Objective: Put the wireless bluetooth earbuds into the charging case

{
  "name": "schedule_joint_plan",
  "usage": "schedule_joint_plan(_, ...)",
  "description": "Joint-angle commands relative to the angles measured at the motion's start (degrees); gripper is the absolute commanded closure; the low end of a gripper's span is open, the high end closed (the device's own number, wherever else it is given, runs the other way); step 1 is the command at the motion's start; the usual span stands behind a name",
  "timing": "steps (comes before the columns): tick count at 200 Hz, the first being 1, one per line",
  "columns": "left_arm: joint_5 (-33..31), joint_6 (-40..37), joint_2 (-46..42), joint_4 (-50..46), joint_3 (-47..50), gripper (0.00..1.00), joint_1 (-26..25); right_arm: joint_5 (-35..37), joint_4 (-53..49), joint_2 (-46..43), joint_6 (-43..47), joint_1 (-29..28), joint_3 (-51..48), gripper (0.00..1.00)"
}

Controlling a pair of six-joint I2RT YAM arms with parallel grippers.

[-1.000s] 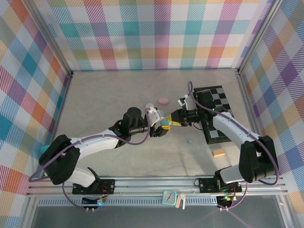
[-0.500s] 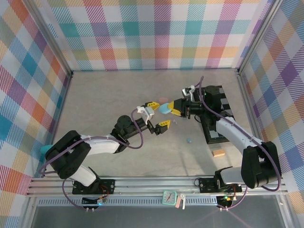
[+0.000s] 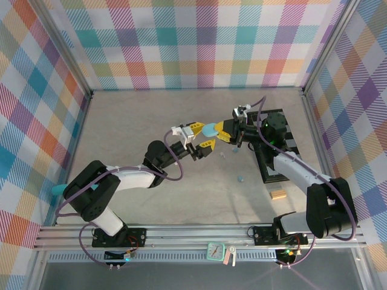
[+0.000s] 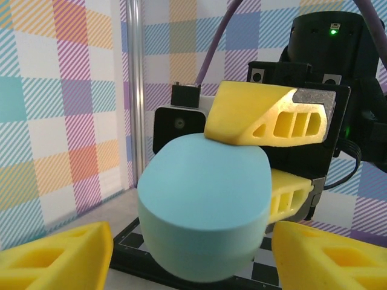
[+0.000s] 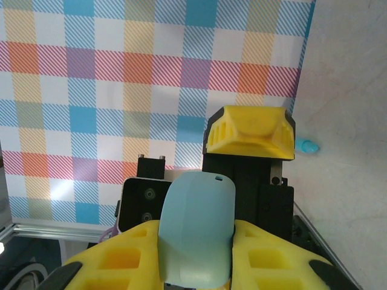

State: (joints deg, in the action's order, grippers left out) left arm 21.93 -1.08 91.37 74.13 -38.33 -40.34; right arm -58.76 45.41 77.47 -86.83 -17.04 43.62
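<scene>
Case preparation is the step: the right gripper (image 3: pixel 219 132) pinches the light blue charging case (image 3: pixel 208 129) aloft facing the spread left gripper (image 3: pixel 201 136), which probably must next take it over.

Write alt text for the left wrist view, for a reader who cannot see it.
A light blue charging case is clamped between the yellow fingers of the right gripper. The yellow fingers of the left gripper stand open at the bottom corners, either side of the case. Behind are a plaid wall and a checkered board.
</scene>
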Motion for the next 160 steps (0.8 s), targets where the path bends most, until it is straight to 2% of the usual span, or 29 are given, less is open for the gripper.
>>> schedule_joint_plan(1,3.6,1.6,0.8,3.8,-2.4,0.36,0.3,0.5,5.4,0.0,-2.5,0.0,-0.5,0.87)
schedule_joint_plan(137,7.0,2.1,1.0,3.8,-3.3,0.69,0.3,0.8,3.7,-0.6,-1.5,0.0,-0.6,0.87)
schedule_joint_plan(151,6.9,1.9,0.9,3.7,-3.2,0.72,0.3,1.0,2.9,-0.8,-1.0,0.0,-0.5,0.84)
schedule_joint_plan(160,6.9,1.8,0.8,3.7,-3.1,0.72,0.3,1.1,1.4,-1.2,0.1,0.0,-0.4,0.78)
